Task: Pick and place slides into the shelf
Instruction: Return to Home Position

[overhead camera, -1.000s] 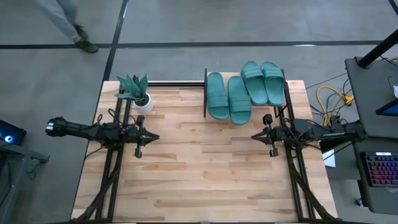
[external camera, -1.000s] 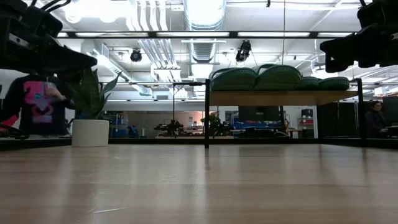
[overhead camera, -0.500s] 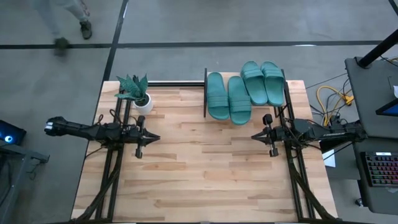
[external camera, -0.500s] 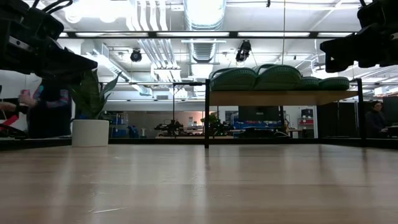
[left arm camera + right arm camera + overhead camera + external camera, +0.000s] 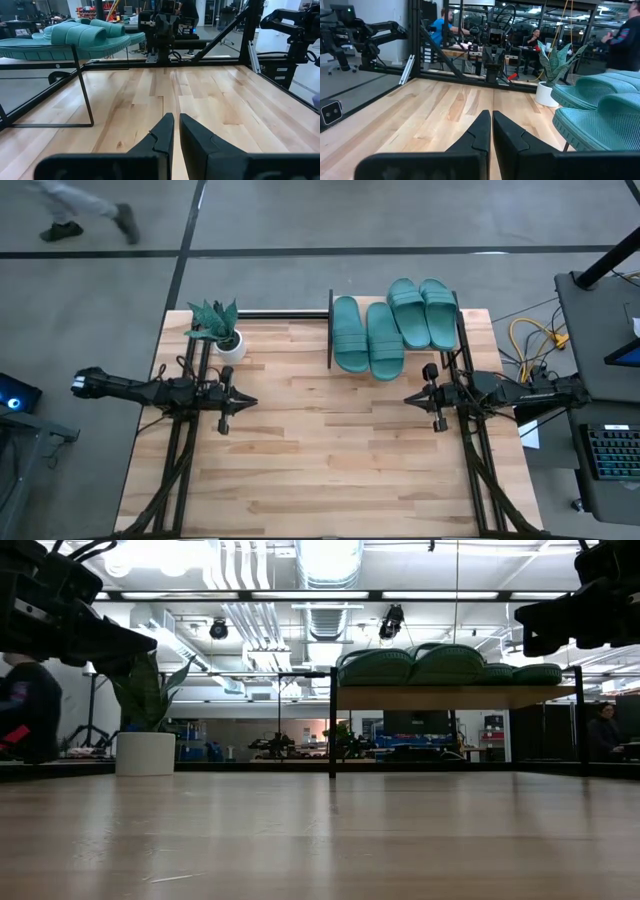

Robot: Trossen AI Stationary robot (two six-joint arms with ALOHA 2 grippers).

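Field notes, high view: four teal slides (image 5: 385,330) lying on top of the shelf (image 5: 331,330), upper centre-right of the frame, at the far edge of the counter (image 5: 320,470)

Two slides on the left side by side and touching; two on the right also touching, set a little higher in the frame and slightly angled

Low view: same slides (image 5: 410,667) straps up on the light-wood board of the shelf (image 5: 450,698), right of centre

Left end effector (image 5: 250,401) at mid-left of the frame, above bare counter, fingers together, gripping nothing, well apart from the shelf

Right end effector (image 5: 408,397) at mid-right, just below the shelf in the frame, fingers together, empty, pointing toward the left one

Spiky plant (image 5: 213,318) in a white pot (image 5: 231,346), upper left of the counter, near the left arm

Person (image 5: 85,215) on the floor, top left corner
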